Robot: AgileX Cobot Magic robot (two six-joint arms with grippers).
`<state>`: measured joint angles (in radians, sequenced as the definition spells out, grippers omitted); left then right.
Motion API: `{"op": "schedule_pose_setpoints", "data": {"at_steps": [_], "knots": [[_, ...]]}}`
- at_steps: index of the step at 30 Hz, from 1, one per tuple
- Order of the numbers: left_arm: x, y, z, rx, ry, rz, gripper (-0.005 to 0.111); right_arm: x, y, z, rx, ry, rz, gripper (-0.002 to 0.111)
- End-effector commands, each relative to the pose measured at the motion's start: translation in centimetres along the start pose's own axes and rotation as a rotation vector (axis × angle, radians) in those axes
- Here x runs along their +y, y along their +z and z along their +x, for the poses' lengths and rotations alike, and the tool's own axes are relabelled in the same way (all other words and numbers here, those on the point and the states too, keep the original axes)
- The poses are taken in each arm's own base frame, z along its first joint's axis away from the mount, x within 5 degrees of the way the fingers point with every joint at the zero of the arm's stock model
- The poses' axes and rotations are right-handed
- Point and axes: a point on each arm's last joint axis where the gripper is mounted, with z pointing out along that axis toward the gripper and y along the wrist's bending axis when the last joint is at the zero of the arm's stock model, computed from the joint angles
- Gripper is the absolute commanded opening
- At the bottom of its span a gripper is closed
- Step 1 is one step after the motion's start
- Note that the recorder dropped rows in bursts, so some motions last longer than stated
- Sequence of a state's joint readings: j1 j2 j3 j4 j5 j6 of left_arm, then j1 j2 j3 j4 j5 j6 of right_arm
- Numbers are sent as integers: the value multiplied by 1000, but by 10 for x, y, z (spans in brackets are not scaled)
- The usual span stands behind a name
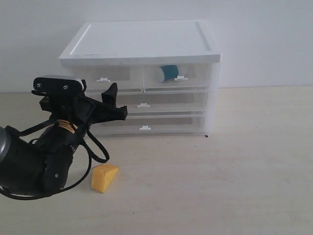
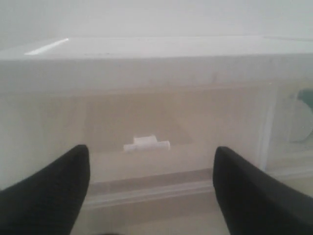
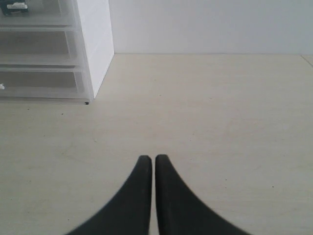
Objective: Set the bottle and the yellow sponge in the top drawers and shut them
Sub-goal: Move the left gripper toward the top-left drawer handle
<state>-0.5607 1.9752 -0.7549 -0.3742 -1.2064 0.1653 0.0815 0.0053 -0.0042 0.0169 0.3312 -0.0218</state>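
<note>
Status, as we see it:

- Left gripper [image 1: 116,103]: jaws spread wide, nothing between them. It sits just in front of the cabinet [image 1: 142,41], level with the upper drawers on its left side.
- In the left wrist view the two black fingers [image 2: 49,196] flank the white clip handle [image 2: 146,144] of the top left drawer [image 1: 120,73]. We see a gap on both sides and no contact.
- Right gripper [image 3: 153,159]: jaws pressed together, holding nothing. It hovers over bare counter [image 1: 244,171], off to the cabinet's right side, and is out of the exterior view.
- Bottle [image 1: 169,72]: inside the top right drawer [image 1: 195,73]. Its teal label shows through the clear front, just beside that drawer's handle.
- Yellow sponge [image 1: 104,177]: lying on the counter in front of the cabinet's left half, below the left arm and apart from the gripper. Nothing is touching it.
- Both top drawers look pushed in, fronts in line with the frame. We see nothing in the top left one.
- The upper full-width drawer [image 1: 166,104] and the lower one [image 1: 166,125] also look shut.
</note>
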Motion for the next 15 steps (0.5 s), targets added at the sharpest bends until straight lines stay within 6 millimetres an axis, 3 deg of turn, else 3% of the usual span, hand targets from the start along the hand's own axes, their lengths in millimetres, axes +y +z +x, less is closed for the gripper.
{"op": "schedule_pose_setpoints", "data": {"at_steps": [1, 15], "knots": [[-7, 7, -9, -50, -43, 20, 64, 0, 0, 1, -5, -4, 4, 0], [-10, 25, -14, 24, -59, -21, 64, 0, 0, 1, -5, -4, 4, 0]]}}
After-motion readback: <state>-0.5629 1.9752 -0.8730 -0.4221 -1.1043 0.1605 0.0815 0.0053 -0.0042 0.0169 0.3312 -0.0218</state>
